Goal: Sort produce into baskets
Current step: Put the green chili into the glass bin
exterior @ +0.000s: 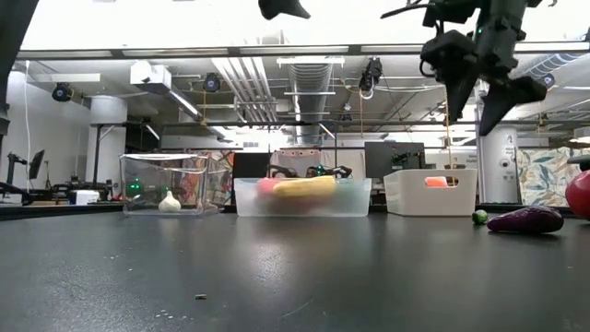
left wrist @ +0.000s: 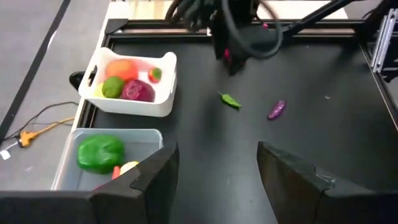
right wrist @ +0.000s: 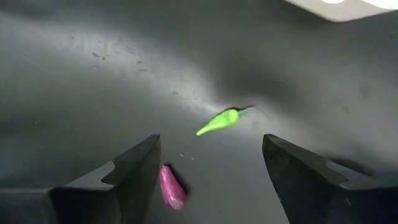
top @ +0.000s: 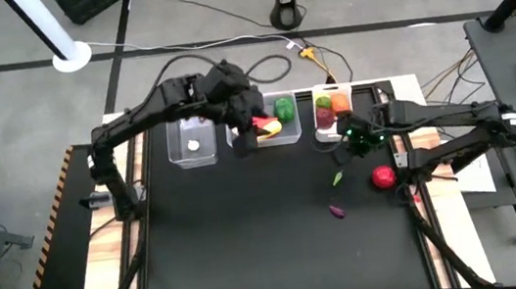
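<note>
My left gripper hangs open and empty above the near edge of the wider clear basket, which holds a green pepper, a yellow squash and red pieces. My right gripper is open and empty, raised above the table just near of the white basket. That basket holds orange, green and dark red produce. A small green chili and a purple eggplant lie on the black table below my right gripper. A red fruit lies to their right. A white garlic sits in the narrow clear basket.
The three baskets stand in a row along the table's far edge. The right arm's links stretch in from the table's right side. The black table surface spreads toward the near edge. Cables lie on the floor behind the table.
</note>
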Controlling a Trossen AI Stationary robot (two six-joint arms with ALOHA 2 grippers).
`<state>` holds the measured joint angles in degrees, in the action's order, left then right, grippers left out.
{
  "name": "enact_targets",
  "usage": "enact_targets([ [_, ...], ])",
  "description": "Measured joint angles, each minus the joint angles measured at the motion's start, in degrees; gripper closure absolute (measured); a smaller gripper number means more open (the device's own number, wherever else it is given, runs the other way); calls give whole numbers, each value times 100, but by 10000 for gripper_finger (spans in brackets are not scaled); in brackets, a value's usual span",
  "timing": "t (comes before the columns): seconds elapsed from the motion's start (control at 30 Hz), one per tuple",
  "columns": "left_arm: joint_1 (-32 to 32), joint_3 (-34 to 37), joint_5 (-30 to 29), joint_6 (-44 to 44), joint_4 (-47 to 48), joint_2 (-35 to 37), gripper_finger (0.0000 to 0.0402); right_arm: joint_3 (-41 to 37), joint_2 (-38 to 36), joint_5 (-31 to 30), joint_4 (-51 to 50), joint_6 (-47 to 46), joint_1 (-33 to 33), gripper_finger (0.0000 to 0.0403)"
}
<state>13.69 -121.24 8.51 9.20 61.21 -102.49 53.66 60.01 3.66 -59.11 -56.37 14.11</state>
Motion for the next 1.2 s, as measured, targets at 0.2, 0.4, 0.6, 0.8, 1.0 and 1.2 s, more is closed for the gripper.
enact_targets([
  [0.2, -384, 288, -325, -137, -345, 68, 204, -452, 260, -70, 575, -406, -324, 148],
  [0.4, -618, 1664, -351, -799, -1673, 507, 204, -611, 872, -138, 584, -427, -413, 162],
  [0.6, -846, 3394, -400, -1790, -3058, 1245, 204, -611, 1534, -177, 654, -247, -423, 171],
  [0.8, -1086, 4659, -985, -2732, -4082, 1985, 204, -614, 1986, -126, 1078, -297, -557, 172],
  [1.0, -1231, 5247, -1490, -3137, -4540, 2496, 204, -747, 2374, 67, 1438, -369, -601, 172],
  [1.2, -1244, 5283, -1658, -3114, -4570, 2648, 204, -870, 2522, 84, 1527, -360, -601, 175],
])
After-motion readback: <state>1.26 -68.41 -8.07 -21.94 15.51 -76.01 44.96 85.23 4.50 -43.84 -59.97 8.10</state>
